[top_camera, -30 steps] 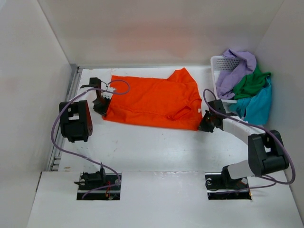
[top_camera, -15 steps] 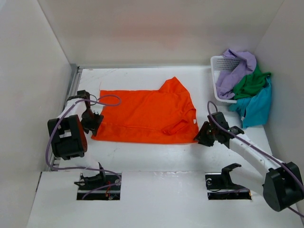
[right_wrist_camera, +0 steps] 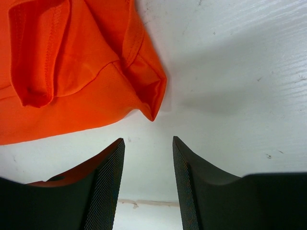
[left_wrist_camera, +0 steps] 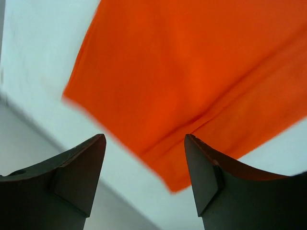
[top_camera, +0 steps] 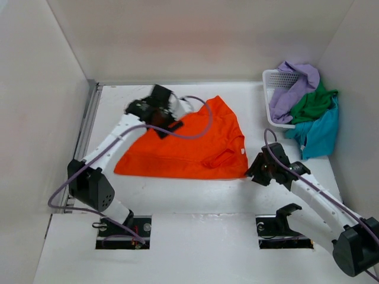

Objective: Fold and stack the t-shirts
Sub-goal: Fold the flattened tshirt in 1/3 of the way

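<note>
On the desk [top_camera: 195, 198], the orange t-shirt [top_camera: 198, 148] had been dragged nearer and let go, lying spread mid-desk, ready for folding. Its long axis ran left-right, collar end apparently rightward. Both the left end effector [left_wrist_camera: 145, 139] and right end effector [right_wrist_camera: 148, 140] had opened moderately, empty.

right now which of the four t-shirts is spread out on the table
The orange t-shirt, the only one spread on the table; the lavender shirt, green shirt and teal shirt are bunched in and around the white basket.
</note>
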Controlling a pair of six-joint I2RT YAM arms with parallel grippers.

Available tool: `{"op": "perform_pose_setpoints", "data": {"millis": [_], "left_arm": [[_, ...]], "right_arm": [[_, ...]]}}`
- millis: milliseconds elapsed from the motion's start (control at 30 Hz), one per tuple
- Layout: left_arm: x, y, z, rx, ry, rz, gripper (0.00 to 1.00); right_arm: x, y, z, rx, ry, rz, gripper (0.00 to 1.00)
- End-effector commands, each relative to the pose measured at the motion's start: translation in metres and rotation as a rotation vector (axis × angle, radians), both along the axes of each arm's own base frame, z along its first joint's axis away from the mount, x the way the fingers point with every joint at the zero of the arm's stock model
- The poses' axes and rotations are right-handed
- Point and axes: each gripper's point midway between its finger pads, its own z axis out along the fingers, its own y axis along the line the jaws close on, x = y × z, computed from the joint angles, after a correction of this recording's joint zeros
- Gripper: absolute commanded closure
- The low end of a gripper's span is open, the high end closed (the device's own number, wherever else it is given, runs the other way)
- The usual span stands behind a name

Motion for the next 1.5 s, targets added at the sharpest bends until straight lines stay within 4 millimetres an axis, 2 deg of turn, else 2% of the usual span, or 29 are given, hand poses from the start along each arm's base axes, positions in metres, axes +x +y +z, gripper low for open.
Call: {"op": "perform_pose_setpoints", "data": {"millis": [0, 67, 167, 233, 267, 300, 367, 467, 633, 700, 800, 867, 1033, 1067, 1167, 1233, 1333, 1467], "left_arm": [[-0.051, -0.136, -0.011, -0.130, 0.071, -0.426, 0.34], [-0.076, -0.187, -0.029, -0.159, 0.112, -0.594, 0.34], [-0.105, -0.234, -0.054, -0.176, 0.183, -0.734, 0.34], [-0.116, -0.248, -0.068, -0.182, 0.229, -0.777, 0.34], [-0.120, -0.256, -0.086, -0.172, 0.270, -0.786, 0.35], [-0.120, -0.258, -0.095, -0.161, 0.289, -0.784, 0.36], [-0.118, -0.259, -0.114, -0.127, 0.316, -0.771, 0.37], [-0.108, -0.261, -0.127, -0.097, 0.306, -0.744, 0.41], [-0.101, -0.261, -0.145, -0.081, 0.324, -0.698, 0.69], [-0.100, -0.260, -0.142, -0.095, 0.330, -0.676, 0.78], [-0.096, -0.259, -0.129, -0.129, 0.311, -0.663, 0.78], [-0.093, -0.259, -0.128, -0.132, 0.307, -0.658, 0.78], [-0.078, -0.250, -0.134, -0.138, 0.315, -0.598, 0.90], [-0.076, -0.249, -0.134, -0.145, 0.319, -0.580, 0.91], [-0.055, -0.240, -0.130, -0.199, 0.310, -0.469, 0.92], [-0.042, -0.230, -0.131, -0.227, 0.312, -0.395, 0.91], [-0.032, -0.220, -0.139, -0.249, 0.335, -0.312, 0.84], [-0.025, -0.211, -0.146, -0.244, 0.345, -0.256, 0.67]], "right_arm": [[0.020, 0.003, 0.021, -0.010, -0.080, -0.026, 0.50], [0.026, 0.006, 0.025, -0.002, -0.103, -0.025, 0.50], [0.030, 0.010, 0.026, 0.012, -0.118, -0.026, 0.50], [0.032, 0.012, 0.023, 0.017, -0.122, -0.029, 0.50], [0.033, 0.013, 0.020, 0.023, -0.125, -0.033, 0.50], [0.033, 0.013, 0.019, 0.026, -0.123, -0.033, 0.50], [0.031, 0.013, 0.013, 0.030, -0.119, -0.035, 0.50], [0.028, 0.013, 0.007, 0.034, -0.114, -0.037, 0.50], [0.022, 0.017, -0.004, 0.060, -0.099, -0.047, 0.50], [0.022, 0.019, -0.008, 0.067, -0.098, -0.055, 0.51], [0.021, 0.017, -0.015, 0.048, -0.080, -0.056, 0.51], [0.021, 0.016, -0.019, 0.040, -0.070, -0.055, 0.51], [0.022, 0.015, -0.023, 0.034, -0.067, -0.060, 0.55], [0.021, 0.015, -0.025, 0.030, -0.065, -0.059, 0.58], [0.016, 0.010, -0.033, 0.018, -0.043, -0.069, 0.80], [0.014, 0.008, -0.037, 0.015, -0.038, -0.072, 0.89], [0.014, 0.006, -0.037, 0.016, -0.041, -0.079, 0.93], [0.013, 0.006, -0.037, 0.011, -0.037, -0.077, 0.94]]}}
